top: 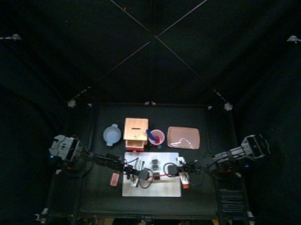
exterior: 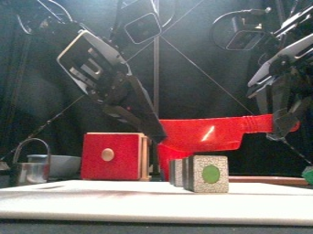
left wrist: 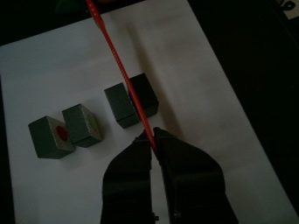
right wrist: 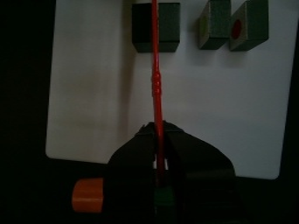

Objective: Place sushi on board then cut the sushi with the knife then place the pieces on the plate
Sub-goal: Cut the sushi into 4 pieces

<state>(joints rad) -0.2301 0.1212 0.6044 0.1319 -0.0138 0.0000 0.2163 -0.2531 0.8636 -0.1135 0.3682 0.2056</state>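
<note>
On the white cutting board (right wrist: 93,87), your sushi roll (exterior: 206,172) sits split into dark green blocks. Your left pincer (left wrist: 156,133) and right pincer (right wrist: 158,131) both clamp the red knife (exterior: 208,135), its blade over one block.

No lettering, number, brand or sign can be read except what looks like a 9 on a partly visible sign. The board (top: 166,190), the sushi (exterior: 210,174), the knife (exterior: 215,134) and the box (exterior: 113,156) beside the board bear no legible marking.
</note>
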